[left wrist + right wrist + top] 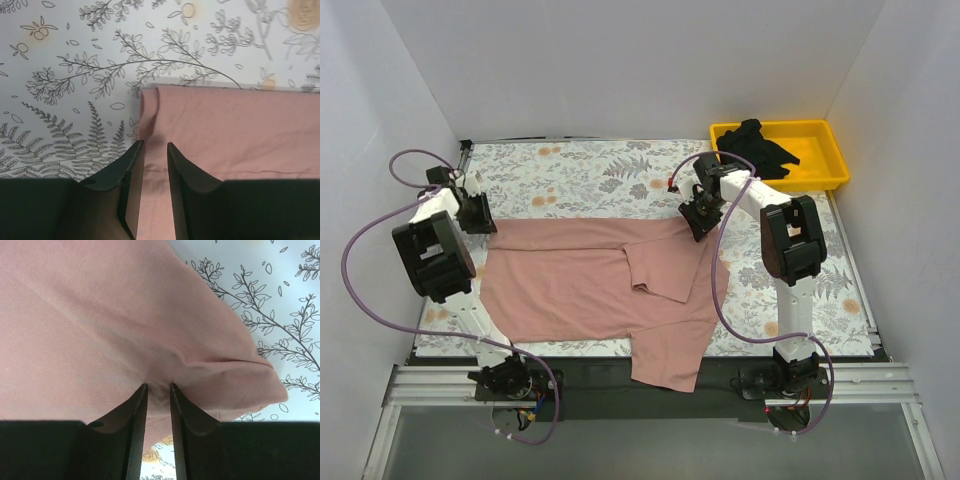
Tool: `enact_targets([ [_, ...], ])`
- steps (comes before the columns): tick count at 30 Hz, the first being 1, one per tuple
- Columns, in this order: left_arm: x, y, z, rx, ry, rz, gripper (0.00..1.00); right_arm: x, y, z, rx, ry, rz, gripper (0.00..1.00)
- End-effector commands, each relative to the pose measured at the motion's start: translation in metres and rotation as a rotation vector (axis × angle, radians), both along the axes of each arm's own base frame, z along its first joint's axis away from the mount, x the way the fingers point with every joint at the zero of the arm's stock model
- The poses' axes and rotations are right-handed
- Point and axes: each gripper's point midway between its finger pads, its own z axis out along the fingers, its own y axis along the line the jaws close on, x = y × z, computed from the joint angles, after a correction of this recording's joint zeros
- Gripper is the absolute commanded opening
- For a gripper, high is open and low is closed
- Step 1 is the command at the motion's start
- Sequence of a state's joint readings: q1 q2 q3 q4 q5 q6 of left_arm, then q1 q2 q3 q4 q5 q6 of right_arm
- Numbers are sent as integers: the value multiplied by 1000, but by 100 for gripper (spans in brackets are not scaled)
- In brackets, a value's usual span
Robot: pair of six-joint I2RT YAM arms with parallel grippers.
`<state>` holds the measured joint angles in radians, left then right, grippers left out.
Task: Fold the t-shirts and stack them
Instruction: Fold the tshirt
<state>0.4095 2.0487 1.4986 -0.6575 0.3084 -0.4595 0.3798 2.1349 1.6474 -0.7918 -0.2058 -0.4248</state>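
The dusty pink t-shirt (580, 285) lies spread across the floral table cover, one flap folded over its middle and a part hanging off the near edge. My left gripper (480, 222) is at its far left corner. In the left wrist view the jaws (155, 144) are nearly closed with the pink cloth (235, 135) between them. My right gripper (700, 225) is part open over the far right part. In the right wrist view (158, 386) the cloth (100, 315) lies in loose folds beneath the fingertips. The black t-shirt (757, 147) lies crumpled in the yellow bin.
The yellow bin (815, 178) stands at the far right corner. The floral cover (580, 170) shows bare behind the pink shirt and to its right. White walls close in the left, the back and the right.
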Motion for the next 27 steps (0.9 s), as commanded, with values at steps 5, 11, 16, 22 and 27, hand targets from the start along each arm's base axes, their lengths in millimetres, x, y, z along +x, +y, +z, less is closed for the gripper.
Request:
enact_targets([
  [5,7,-26,81,72,-245,-114,25,7,5,45,37,-76,9,32],
  [11,-9,-51,47,51,-151,-156,23,5,3,25,-7,-40,14,32],
  [16,-23,-54,14,29,-55,-134,21,8,-1,3,-55,-14,25,31],
  [22,-40,-53,-17,20,53,-119,18,14,-5,-16,-92,-6,50,31],
  [27,-17,-40,-44,10,96,-83,13,46,-4,-30,-133,-55,42,30],
])
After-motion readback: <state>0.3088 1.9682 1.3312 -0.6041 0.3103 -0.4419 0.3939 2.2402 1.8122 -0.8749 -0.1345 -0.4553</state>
